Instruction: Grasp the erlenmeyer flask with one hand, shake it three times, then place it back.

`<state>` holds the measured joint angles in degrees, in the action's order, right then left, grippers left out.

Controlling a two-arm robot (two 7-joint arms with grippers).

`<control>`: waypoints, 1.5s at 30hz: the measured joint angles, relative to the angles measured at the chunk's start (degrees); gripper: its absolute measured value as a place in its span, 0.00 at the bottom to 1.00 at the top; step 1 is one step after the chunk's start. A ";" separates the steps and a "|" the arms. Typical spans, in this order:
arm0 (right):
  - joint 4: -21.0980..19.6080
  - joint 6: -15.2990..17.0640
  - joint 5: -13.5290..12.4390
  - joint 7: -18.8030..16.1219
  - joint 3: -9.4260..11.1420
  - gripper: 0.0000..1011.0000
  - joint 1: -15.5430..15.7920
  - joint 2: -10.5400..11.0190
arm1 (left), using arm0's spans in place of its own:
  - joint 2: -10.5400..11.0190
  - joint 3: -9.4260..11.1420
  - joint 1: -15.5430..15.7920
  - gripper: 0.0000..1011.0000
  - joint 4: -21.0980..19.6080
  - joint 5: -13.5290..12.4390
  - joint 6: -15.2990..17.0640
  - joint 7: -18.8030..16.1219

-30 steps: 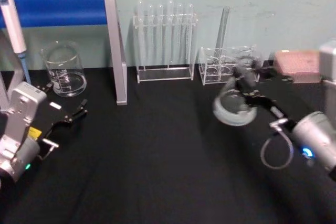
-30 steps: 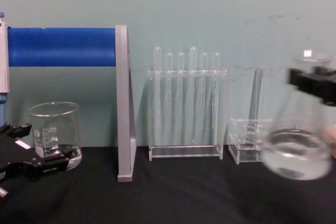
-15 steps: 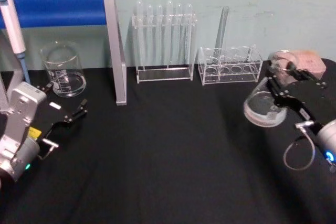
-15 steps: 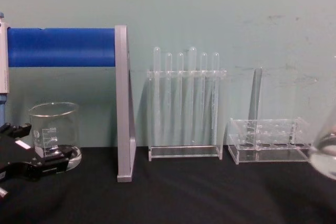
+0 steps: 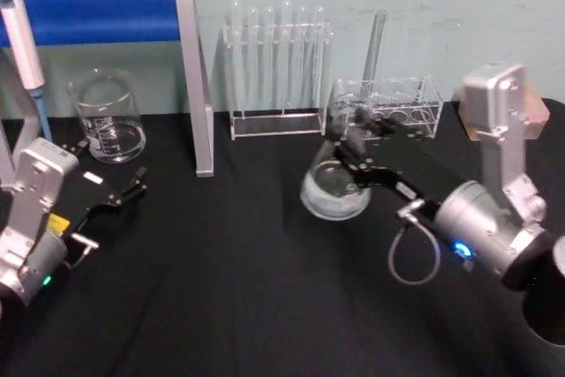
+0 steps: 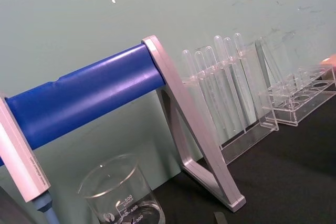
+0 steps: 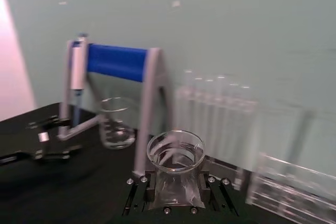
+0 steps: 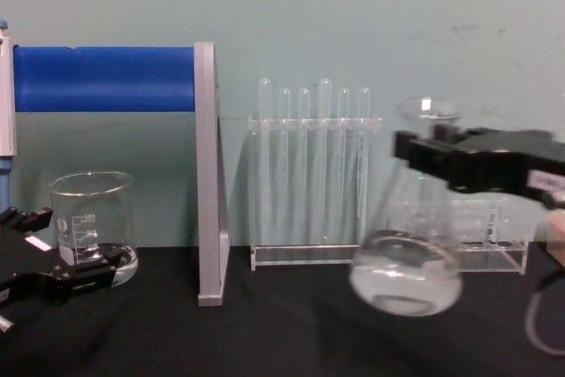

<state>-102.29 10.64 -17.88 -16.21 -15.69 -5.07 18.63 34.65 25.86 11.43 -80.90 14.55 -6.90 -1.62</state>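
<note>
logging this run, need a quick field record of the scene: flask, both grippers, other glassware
flask: erlenmeyer flask, tilted, held at the neck, what looks like clear liquid in its base
right gripper: fingers shut on the flask's neck, in front of the low tube rack
left gripper: open, idle at the left near the beaker
beaker: upright, beside the blue-bar stand
tall tube rack: at the back, tubes upright
task stage: flask in hand, not yet placed back
</note>
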 joint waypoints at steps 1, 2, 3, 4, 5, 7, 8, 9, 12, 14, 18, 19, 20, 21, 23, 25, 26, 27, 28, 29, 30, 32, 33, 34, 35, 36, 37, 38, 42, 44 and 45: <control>0.42 -0.05 -0.02 -0.49 -0.59 0.45 -0.55 -0.02 | 0.00 0.00 0.00 0.99 0.00 0.00 0.00 0.00; 1.26 -0.22 -0.12 -1.54 -1.71 0.45 -1.57 -0.10 | 0.00 0.00 0.00 0.99 0.00 0.00 0.00 0.00; 1.65 -0.32 -0.18 -1.96 -2.18 0.45 -2.03 -0.11 | 0.00 0.00 0.00 0.99 0.00 0.00 0.00 0.00; 2.42 -0.52 -0.37 -2.70 -3.02 0.45 -2.81 -0.13 | 0.00 0.00 0.00 0.99 0.00 0.00 0.00 0.00; 2.42 -0.52 -0.37 -2.70 -3.02 0.45 -2.81 -0.13 | 0.00 0.00 0.00 0.99 0.00 0.00 0.00 0.00; 3.28 -0.83 -0.69 -3.63 -4.00 0.45 -3.80 -0.11 | 0.00 0.00 0.00 0.99 0.00 0.00 0.00 0.00; 3.54 -0.94 -0.82 -3.87 -4.26 0.45 -4.07 -0.09 | 0.00 0.00 0.00 0.99 0.00 0.00 0.00 0.00; 4.04 -1.12 -1.05 -4.27 -4.78 0.45 -4.60 -0.02 | 0.00 0.00 0.00 0.99 0.00 0.00 -0.01 0.00; 4.57 -1.41 -1.51 -4.72 -5.48 0.45 -5.28 0.23 | 0.00 0.00 0.00 0.99 0.00 0.00 0.00 0.00; 4.71 -1.46 -1.73 -4.83 -5.70 0.45 -5.48 0.39 | 0.00 0.00 0.00 0.99 0.00 0.00 0.00 0.00; 5.11 -1.68 -2.40 -5.12 -6.23 0.45 -5.98 0.90 | 0.00 0.00 0.00 0.99 0.00 0.00 0.00 0.00; 5.18 -1.70 -2.51 -5.14 -6.30 0.45 -6.06 0.99 | 0.00 0.00 0.00 0.99 0.00 0.00 0.00 0.00; 5.21 -1.74 -2.61 -5.17 -6.36 0.45 -6.12 1.08 | 0.00 0.00 0.00 0.99 0.00 0.00 0.00 0.00; 5.25 -1.76 -2.70 -5.21 -6.41 0.45 -6.18 1.19 | 0.00 0.00 0.00 0.99 0.00 0.00 0.00 0.00; 5.35 -1.79 -3.00 -5.27 -6.59 0.45 -6.31 1.48 | 0.00 0.00 0.00 0.99 0.00 0.00 0.00 0.00; 5.45 -1.79 -3.26 -5.32 -6.79 0.45 -6.45 1.72 | 0.00 0.00 0.00 0.99 0.00 0.00 0.00 0.00; 5.50 -1.79 -3.33 -5.34 -6.86 0.45 -6.48 1.79 | 0.00 0.00 0.00 0.99 0.00 0.00 0.00 0.00; 5.54 -1.81 -3.40 -5.36 -6.92 0.45 -6.50 1.87 | 0.00 0.00 0.00 0.99 0.00 0.00 -0.01 0.00; 5.58 -1.84 -3.47 -5.39 -6.99 0.45 -6.51 1.96 | 0.00 0.00 0.00 0.99 0.00 0.00 0.00 0.00; 5.62 -1.89 -3.56 -5.46 -7.09 0.45 -6.52 2.15 | 0.00 0.00 0.00 0.99 0.00 0.00 0.00 0.00; 5.64 -1.92 -3.63 -5.48 -7.13 0.45 -6.52 2.24 | 0.00 0.00 0.00 0.99 0.00 0.00 0.00 0.00; 5.78 -2.04 -3.80 -5.56 -7.28 0.45 -6.53 2.53 | 0.00 0.00 0.00 0.99 0.00 0.00 -0.01 0.00; 5.93 -2.09 -3.93 -5.74 -7.39 0.45 -6.60 2.76 | 0.00 0.00 0.00 0.99 0.00 0.00 0.00 0.00; 5.93 -2.09 -3.93 -5.74 -7.39 0.45 -6.60 2.76 | 0.00 0.00 0.00 0.99 0.00 0.00 0.00 0.00; 6.12 -2.13 -4.17 -6.17 -7.53 0.45 -6.71 3.03 | 0.00 0.00 0.00 0.99 0.00 0.00 0.00 0.00; 6.21 -2.20 -4.28 -6.44 -7.60 0.45 -6.77 3.18 | 0.00 0.00 0.00 0.99 0.00 0.00 0.00 0.00; 6.33 -2.31 -4.41 -6.68 -7.70 0.45 -6.83 3.35 | 0.00 0.00 0.00 0.99 0.00 0.00 0.00 0.00; 6.54 -2.53 -4.59 -7.15 -7.87 0.45 -6.93 3.64 | 0.00 0.00 0.00 0.99 0.00 0.00 0.00 0.00; 7.22 -3.46 -5.00 -8.48 -8.38 0.45 -7.12 4.50 | 0.00 0.00 0.00 0.99 0.00 0.00 0.00 0.00; 7.52 -3.83 -5.11 -8.88 -8.57 0.45 -7.13 4.85 | 0.00 0.00 0.00 0.99 0.00 0.00 0.00 0.00; 7.80 -4.11 -5.20 -9.20 -8.74 0.45 -7.13 5.18 | 0.00 0.00 0.00 0.99 0.00 0.00 0.00 0.00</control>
<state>-94.49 6.53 -23.08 -25.41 -24.43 -12.20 23.81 34.65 25.86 11.43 -80.90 14.55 -6.91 -1.62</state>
